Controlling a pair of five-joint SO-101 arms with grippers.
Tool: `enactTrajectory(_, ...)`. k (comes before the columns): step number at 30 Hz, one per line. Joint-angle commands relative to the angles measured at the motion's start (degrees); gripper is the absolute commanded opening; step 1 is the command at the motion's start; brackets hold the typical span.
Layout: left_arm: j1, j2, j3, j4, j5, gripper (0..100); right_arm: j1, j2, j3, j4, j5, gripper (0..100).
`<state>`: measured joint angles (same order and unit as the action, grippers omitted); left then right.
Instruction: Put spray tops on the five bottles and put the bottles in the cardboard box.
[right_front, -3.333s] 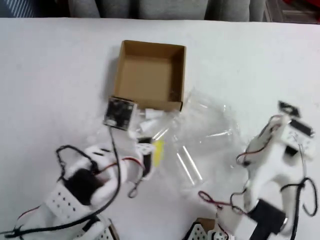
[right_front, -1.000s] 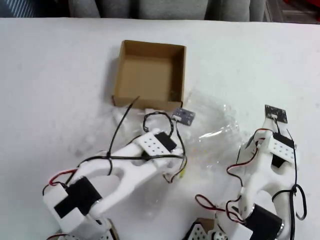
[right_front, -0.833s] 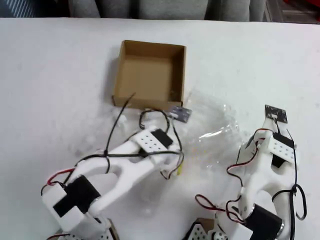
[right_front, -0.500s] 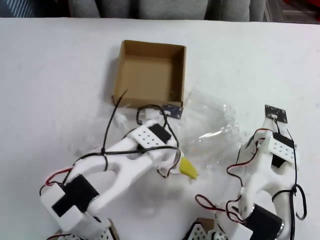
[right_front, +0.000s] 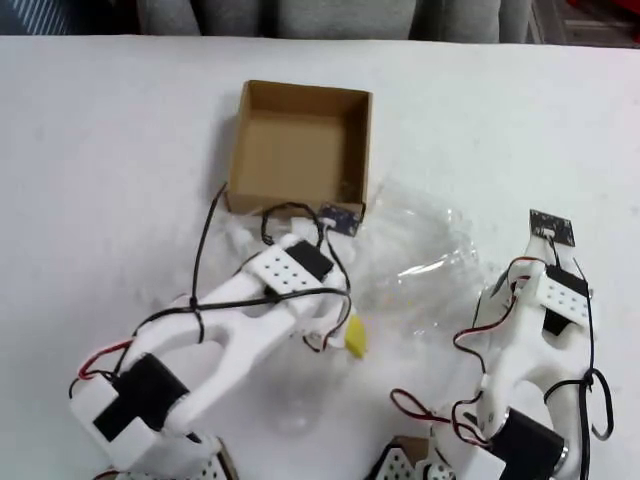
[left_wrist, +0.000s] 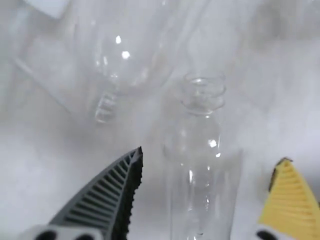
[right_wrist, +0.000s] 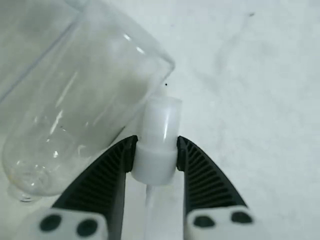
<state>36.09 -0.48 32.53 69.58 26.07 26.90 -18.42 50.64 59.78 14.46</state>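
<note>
- clear plastic bottle without a cap (left_wrist: 202, 165): lies on the white table (right_front: 100, 150), its open threaded neck pointing away from the left wrist camera. it sits in the gap between the two fingers of the left pincer (left_wrist: 210, 157), with table showing on either side of it, so neither finger touches it.
- left pincer: spread wide, nothing gripped; ribbed dark grey finger (left_wrist: 117, 187) on one side of the bottle, ribbed yellow finger (left_wrist: 285, 195) on the other.
- second clear plastic bottle (left_wrist: 120, 65): lies tilted just past the first, neck toward the grey finger.
- white plastic spray top (right_wrist: 156, 145): clamped at its collar between the two black fingers of the right pincer (right_wrist: 155, 142), nozzle end sticking out beyond the tips.
- third clear plastic bottle (right_wrist: 85, 95): lies on its side just beside the held spray top, its flat base next to the nozzle.
- brown open cardboard box (right_front: 300, 150): on the table beyond the left arm (right_front: 250, 320), nothing visible inside.
- heap of clear bottles (right_front: 420, 270): between the two arms, near the box's corner.
- right arm (right_front: 540, 330): well apart from the box.
</note>
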Motion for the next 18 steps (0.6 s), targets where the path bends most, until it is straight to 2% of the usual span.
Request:
enactTrajectory(1, -0.5, -2.8, 0.5, -4.0, -0.2, 38, 0.0, -0.1, -0.5, -0.8, 0.6, 1.7)
enactTrajectory(13, -0.9, -2.3, 0.9, -5.8, 0.0, 38, 0.0, -0.1, -0.4, -0.8, 0.6, 1.7)
enactTrajectory(18, -0.9, 4.4, -2.4, -5.4, 1.6, 38, 0.0, -0.1, -0.4, -0.8, 0.6, 1.7)
